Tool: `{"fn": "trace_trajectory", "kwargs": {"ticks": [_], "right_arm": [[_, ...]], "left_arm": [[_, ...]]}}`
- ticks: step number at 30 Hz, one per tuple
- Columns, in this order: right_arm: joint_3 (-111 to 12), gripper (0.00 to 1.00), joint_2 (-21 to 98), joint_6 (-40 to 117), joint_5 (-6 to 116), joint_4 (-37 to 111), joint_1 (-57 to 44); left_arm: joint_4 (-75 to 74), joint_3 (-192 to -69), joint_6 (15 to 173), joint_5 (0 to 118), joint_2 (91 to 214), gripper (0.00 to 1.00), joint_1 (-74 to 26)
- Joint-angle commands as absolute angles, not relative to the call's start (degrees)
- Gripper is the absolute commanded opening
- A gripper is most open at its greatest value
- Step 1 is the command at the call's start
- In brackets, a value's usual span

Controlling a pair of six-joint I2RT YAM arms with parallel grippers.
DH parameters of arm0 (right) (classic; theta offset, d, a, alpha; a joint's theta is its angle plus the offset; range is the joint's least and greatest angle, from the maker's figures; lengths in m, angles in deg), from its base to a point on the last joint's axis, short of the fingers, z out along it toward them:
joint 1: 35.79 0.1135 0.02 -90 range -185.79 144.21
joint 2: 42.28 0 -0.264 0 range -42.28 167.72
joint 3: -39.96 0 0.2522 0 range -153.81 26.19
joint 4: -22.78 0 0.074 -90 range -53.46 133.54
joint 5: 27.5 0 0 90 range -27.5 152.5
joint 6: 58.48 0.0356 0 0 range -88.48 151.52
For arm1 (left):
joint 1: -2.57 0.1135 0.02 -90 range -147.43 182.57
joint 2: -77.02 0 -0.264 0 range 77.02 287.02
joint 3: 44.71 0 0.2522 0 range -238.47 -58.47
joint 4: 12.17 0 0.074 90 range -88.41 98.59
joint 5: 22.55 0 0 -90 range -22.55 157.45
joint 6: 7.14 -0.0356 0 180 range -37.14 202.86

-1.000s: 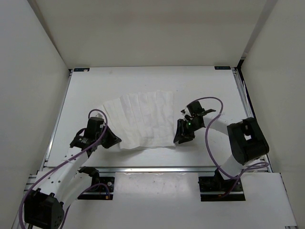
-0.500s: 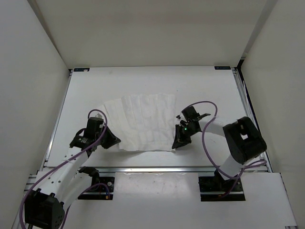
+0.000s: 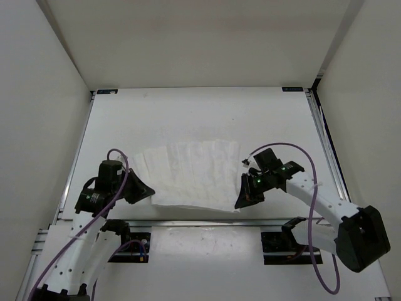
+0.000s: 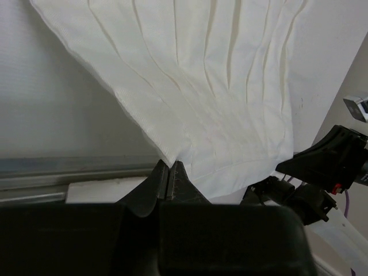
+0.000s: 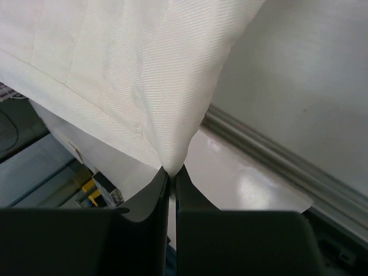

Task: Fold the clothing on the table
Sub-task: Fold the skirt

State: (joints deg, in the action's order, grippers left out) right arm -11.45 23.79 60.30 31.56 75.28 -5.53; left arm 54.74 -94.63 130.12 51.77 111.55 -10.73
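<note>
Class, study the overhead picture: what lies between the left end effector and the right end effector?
The clothing spans between the left end effector and right end effector, each shut on a near corner; the top view shows it.

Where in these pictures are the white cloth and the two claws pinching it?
clothing (image 3: 194,172), top view, middle of the spread fabric.
left gripper (image 4: 168,168), left wrist view, between its shut fingertips.
right gripper (image 5: 171,172), right wrist view, between its shut fingertips.
</note>
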Motion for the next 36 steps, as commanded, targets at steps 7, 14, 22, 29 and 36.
{"fn": "trace_trajectory", "kwargs": {"ticks": [7, 14, 22, 29, 36], "right_arm": [[-19.7, 0.0, 16.5, 66.2, 26.1, 84.6, -4.8], [-31.4, 0.0, 23.7, 60.0, 24.9, 86.4, -12.8], [-45.6, 0.0, 37.9, 54.6, 26.6, 86.0, -19.3], [-56.5, 0.01, 51.7, 53.6, 26.0, 83.9, -20.4], [-66.6, 0.0, 61.1, 52.1, 26.9, 86.2, -21.4]], "left_arm": [[60.5, -97.8, 130.0, 44.4, 111.5, 0.0, -8.7], [53.7, -102.6, 134.9, 45.3, 115.8, 0.0, -7.5], [45.2, -105.4, 136.3, 51.4, 122.5, 0.0, -5.6], [37.6, -101.7, 136.6, 55.3, 128.2, 0.0, -3.6], [34.7, -103.5, 135.0, 57.6, 134.6, 0.0, -2.4]]}}
